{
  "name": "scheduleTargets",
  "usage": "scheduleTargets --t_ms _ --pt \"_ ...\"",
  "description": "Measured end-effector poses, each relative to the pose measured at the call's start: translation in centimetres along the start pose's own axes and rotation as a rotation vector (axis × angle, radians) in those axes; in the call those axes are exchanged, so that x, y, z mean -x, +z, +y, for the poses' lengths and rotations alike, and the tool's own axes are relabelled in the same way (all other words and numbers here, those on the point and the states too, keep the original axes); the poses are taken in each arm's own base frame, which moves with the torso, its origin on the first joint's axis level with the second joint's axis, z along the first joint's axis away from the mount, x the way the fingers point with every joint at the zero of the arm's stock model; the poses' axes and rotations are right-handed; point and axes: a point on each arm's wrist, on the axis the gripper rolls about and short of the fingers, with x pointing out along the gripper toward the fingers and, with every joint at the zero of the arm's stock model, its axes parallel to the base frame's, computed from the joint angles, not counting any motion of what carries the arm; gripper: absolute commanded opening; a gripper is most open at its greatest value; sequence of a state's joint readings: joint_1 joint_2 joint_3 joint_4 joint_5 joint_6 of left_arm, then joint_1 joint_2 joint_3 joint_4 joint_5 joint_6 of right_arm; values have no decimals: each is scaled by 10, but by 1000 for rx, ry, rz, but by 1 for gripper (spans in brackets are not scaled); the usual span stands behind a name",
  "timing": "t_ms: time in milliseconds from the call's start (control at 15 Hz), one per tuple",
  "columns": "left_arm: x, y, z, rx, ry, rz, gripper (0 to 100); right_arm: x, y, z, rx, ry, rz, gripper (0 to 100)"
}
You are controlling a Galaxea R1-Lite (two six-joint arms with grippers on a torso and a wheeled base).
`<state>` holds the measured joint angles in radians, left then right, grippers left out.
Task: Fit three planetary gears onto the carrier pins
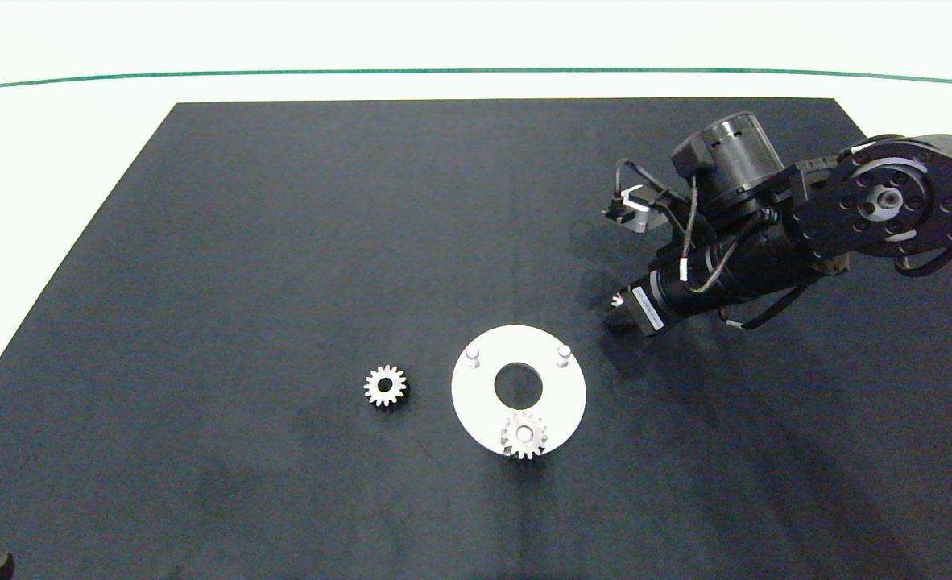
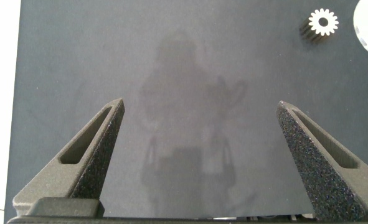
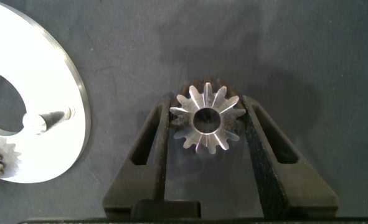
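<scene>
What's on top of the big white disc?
On the white disc, one gear sits on a peg. Two bare pegs stand empty. The mat under the disc is covered, showing only through its centre hole.

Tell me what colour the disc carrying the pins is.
White; the disc shows best in the head view, against the black mat.

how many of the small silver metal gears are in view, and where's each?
3. One small silver metal gear sits on a pin of the white round disc; one lies loose on the black mat beside the disc; one sits between the right gripper's fingers.
</scene>
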<state>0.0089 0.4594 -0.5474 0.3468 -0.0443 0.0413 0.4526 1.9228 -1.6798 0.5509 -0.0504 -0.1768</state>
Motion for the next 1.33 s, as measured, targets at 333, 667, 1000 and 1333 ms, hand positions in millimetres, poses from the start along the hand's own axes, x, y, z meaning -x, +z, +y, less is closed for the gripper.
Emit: scheduleTargets --t_ms 333,667,1000,1333 --pt "0 0 0 0 0 0 100 0 0 0 0 1 1 21" --pt "0 0 0 0 0 -1 100 0 -1 1 1 2 4 11" --pt "-1 -1 0 0 -2 5 100 12 -5 7 14 17 30 10" --pt "-2 0 0 1 -1 10 100 96 24 48 124 24 -64 10"
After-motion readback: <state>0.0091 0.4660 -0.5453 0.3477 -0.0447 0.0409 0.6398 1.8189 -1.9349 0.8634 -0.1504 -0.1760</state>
